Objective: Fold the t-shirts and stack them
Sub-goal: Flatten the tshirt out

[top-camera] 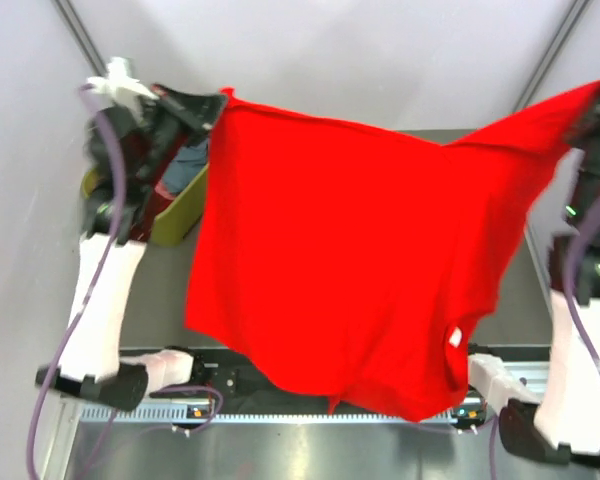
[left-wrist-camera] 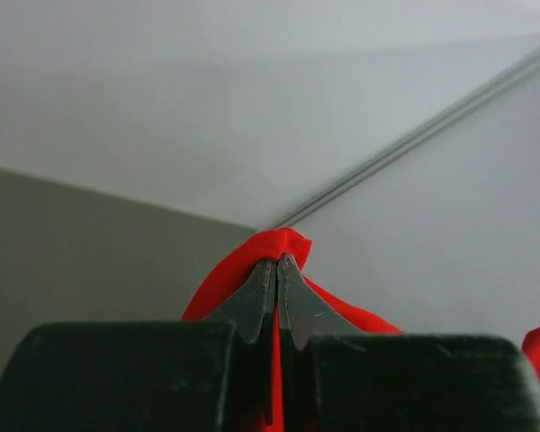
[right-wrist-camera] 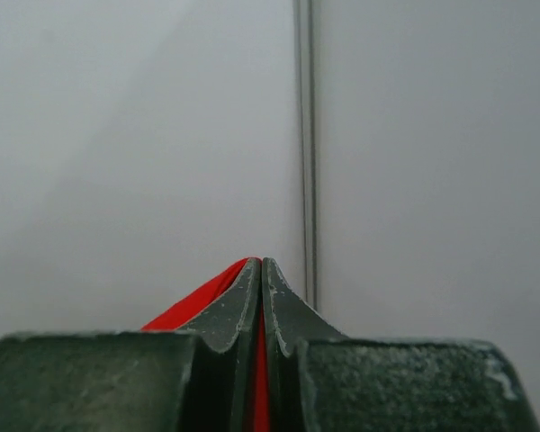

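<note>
left gripper (left-wrist-camera: 276, 263): you have it pinching the red t-shirt (top-camera: 350, 260)
right gripper (right-wrist-camera: 262, 263): clamped on its other corner
drape: spread between both

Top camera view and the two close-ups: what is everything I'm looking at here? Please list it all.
t-shirt: one, bright red, hanging spread in the air over the table
neck label: one, white, low on the shirt's right side
tub: one, olive-green, left of the table
blue-grey cloth: one piece visible, inside the tub
table: one, grey-olive, beneath the shirt
left end effector: one, dark, shut on a shirt corner
right end effector: one, dark, shut on the opposite corner
left arm, right arm: two, white, purple cables, at the near edge
</note>
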`<state>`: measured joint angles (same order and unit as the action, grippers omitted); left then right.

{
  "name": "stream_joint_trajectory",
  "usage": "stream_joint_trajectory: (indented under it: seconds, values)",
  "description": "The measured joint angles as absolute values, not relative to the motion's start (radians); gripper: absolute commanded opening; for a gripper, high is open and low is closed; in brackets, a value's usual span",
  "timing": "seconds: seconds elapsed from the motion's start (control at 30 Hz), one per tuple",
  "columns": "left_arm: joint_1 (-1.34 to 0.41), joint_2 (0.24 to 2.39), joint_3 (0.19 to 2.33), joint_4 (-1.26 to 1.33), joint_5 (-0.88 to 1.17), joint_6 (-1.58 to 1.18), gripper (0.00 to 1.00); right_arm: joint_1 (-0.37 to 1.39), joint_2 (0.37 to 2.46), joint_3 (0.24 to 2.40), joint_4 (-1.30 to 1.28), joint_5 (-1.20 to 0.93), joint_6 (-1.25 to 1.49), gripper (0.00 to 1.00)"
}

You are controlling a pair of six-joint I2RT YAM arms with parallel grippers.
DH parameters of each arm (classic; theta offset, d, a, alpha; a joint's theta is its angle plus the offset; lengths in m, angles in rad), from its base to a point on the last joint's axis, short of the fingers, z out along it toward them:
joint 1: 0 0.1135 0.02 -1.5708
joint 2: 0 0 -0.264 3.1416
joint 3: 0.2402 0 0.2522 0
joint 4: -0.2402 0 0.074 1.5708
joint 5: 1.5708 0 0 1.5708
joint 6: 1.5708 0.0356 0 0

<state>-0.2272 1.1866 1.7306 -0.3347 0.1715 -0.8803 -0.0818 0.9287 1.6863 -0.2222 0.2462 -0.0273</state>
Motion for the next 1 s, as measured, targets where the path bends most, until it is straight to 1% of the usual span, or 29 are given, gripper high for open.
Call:
stream_joint_trajectory:
  seconds: [0.13, 0.23, 0.3, 0.37, 0.5, 0.6, 0.73, 0.83, 1.0]
  values:
    - [-0.227, 1.315, 1.578, -0.283, 0.106, -0.852, 0.00, -0.080, 1.025, 1.431, -0.088, 0.211, -0.045, 0.00]
    - [-0.227, 1.436, 1.478, -0.240, 0.056, -0.825, 0.00, -0.080, 1.136, 1.242, 0.016, 0.186, -0.046, 0.00]
    - [-0.226, 1.526, 1.439, -0.205, 0.034, -0.806, 0.00, -0.080, 1.225, 1.174, 0.057, 0.171, -0.044, 0.00]
    - [-0.223, 1.623, 1.428, -0.148, 0.028, -0.791, 0.00, -0.080, 1.315, 1.151, 0.094, 0.160, -0.043, 0.00]
    - [-0.208, 1.848, 1.463, 0.001, 0.089, -0.777, 0.00, -0.080, 1.515, 1.184, 0.159, 0.143, -0.043, 0.00]
    - [-0.191, 2.075, 1.595, 0.060, 0.171, -0.775, 0.00, -0.080, 1.667, 1.267, 0.163, 0.131, -0.045, 0.00]
    - [-0.177, 2.298, 1.778, 0.079, 0.232, -0.775, 0.00, -0.080, 1.836, 1.399, 0.120, 0.117, -0.049, 0.00]
    - [-0.170, 2.390, 1.907, 0.089, 0.247, -0.760, 0.00, -0.080, 1.919, 1.492, 0.053, 0.118, -0.039, 0.00]
    - [-0.163, 2.447, 2.032, 0.089, 0.282, -0.763, 0.00, -0.080, 1.927, 1.522, -0.052, 0.149, 0.038, 0.00]
